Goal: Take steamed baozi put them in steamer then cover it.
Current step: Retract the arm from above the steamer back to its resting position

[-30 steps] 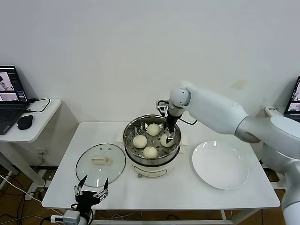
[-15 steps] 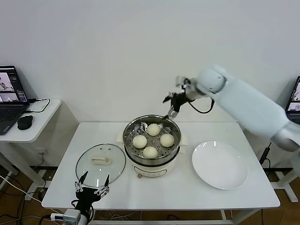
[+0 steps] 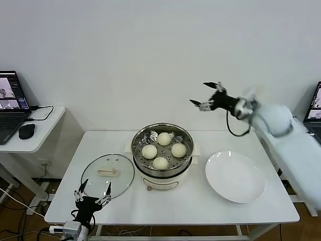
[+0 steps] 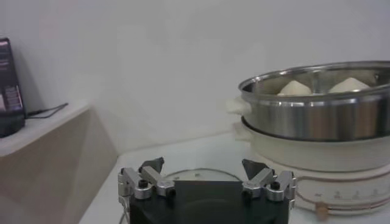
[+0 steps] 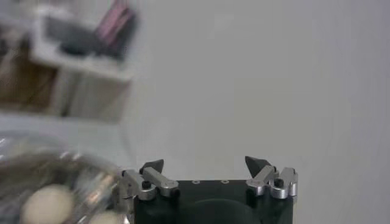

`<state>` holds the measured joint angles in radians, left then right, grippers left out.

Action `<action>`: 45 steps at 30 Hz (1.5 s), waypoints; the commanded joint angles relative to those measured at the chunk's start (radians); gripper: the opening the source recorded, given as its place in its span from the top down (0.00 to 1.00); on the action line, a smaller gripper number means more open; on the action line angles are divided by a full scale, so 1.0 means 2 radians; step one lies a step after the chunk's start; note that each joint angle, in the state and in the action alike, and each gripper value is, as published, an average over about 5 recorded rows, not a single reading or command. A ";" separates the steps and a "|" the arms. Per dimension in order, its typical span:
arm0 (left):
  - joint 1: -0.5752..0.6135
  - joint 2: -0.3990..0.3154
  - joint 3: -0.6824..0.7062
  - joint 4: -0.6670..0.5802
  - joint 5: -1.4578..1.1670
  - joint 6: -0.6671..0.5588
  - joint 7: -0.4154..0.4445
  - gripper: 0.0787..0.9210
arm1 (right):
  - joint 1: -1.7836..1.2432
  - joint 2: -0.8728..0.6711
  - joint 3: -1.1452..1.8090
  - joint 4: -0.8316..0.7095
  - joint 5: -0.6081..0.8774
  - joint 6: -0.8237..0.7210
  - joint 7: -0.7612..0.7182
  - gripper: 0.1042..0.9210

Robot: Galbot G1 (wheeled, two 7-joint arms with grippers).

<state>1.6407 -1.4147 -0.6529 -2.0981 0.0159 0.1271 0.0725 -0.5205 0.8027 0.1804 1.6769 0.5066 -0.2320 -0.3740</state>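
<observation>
1. Step in hand, by judgement: covering. All four small round cream-white steamed baozi [image 3: 162, 150] are sitting on the perforated tray inside the round shiny steel steamer [image 3: 163, 171]; the flat white plate [image 3: 235, 176], just beside the steamer on the robot's right, is lying bare.
2. The round clear glass cover [image 3: 107, 176] with its flat cream-white handle is lying flat on the white table [image 3: 200, 208], just beside the steamer on the robot's left.
3. The left gripper [image 3: 92, 194] is hovering at the table's near edge, close to the cover's rim, claws spread wide and holding nothing.
4. The right gripper [image 3: 208, 97] is hanging high in the air, above and to the right of the steamer, fully open and empty.
5. To do it well: approach the handle from directly above, pinch across its narrow sides, lift level, centre over the steel rim before lowering.
</observation>
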 commanded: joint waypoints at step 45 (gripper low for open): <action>-0.150 0.161 0.097 0.235 0.603 -0.100 -0.119 0.12 | -0.558 0.204 0.278 0.158 0.014 0.136 0.169 0.12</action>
<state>1.4103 -1.1445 -0.5015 -1.7521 1.1086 -0.0206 -0.1708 -1.6079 1.1987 0.7323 1.9836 0.5458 0.0328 -0.0435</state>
